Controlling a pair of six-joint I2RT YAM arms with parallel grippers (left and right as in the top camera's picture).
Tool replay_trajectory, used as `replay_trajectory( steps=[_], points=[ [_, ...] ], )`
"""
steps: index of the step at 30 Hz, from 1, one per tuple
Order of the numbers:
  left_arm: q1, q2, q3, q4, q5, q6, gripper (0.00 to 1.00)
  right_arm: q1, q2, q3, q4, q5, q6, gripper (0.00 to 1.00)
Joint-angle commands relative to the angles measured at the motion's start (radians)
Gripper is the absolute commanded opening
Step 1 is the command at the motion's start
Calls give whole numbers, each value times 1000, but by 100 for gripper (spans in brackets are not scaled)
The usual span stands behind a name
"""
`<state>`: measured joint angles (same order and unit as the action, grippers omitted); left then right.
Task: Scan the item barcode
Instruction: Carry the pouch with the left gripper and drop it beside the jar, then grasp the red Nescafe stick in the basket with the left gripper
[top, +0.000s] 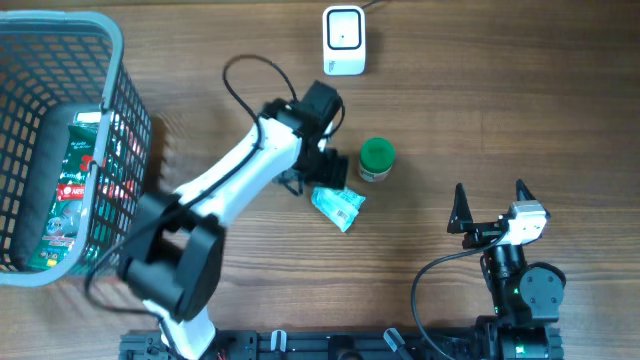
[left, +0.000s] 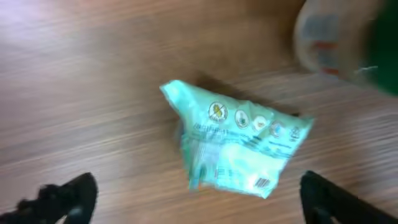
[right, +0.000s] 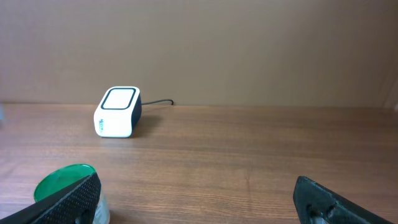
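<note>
Wood table (top: 520, 110): left wrist shows packet (left: 239, 143) barcode (left: 262, 182); left end effector (left: 196, 194) and right end effector (right: 197, 186) apart.

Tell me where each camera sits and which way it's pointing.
Overhead: above the table, facing straight down on basket, scanner, jar and packet; left arm and right arm show.
Left wrist: on the left gripper, facing down at the packet; its open fingers show.
Right wrist: on the right gripper, facing level toward the scanner; its open fingers show.
Shared: both wrist views catch the jar.
</note>
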<state>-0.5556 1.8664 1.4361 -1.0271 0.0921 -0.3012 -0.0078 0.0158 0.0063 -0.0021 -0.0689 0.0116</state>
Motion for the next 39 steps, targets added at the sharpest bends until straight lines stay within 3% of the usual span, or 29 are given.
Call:
replay_trajectory(
  steps=[1,3,7,9,13,16,20,25,31,39],
  points=[
    [-2,-163,188,-85,-192,-3,100,-5,-2,0,2,14,16,100],
    [3,-211,241,-113,-251,-4,100,-5,-2,0,2,14,16,100],
    [77,-366,311,-87,-537,-206,100,-5,-2,0,2,14,16,100],
    [160,-435,311,-68,-667,-386,100,-5,-2,0,2,14,16,100],
    [374,-494,311,-69,-687,-603,100,-5,-2,0,2,14,16,100],
    [582,-494,311,-103,-588,-743,100,-5,-2,0,2,14,16,100],
    [845,-455,311,-105,-370,-753,100,-5,-2,0,2,14,16,100],
    [1040,-328,311,-204,-279,-715,100,-5,-2,0,2,14,15,100],
    [1078,-103,311,-330,-267,-570,100,-5,-2,0,2,14,16,100],
    [1078,127,311,-385,-227,-566,100,-5,-2,0,2,14,16,100]
  ],
)
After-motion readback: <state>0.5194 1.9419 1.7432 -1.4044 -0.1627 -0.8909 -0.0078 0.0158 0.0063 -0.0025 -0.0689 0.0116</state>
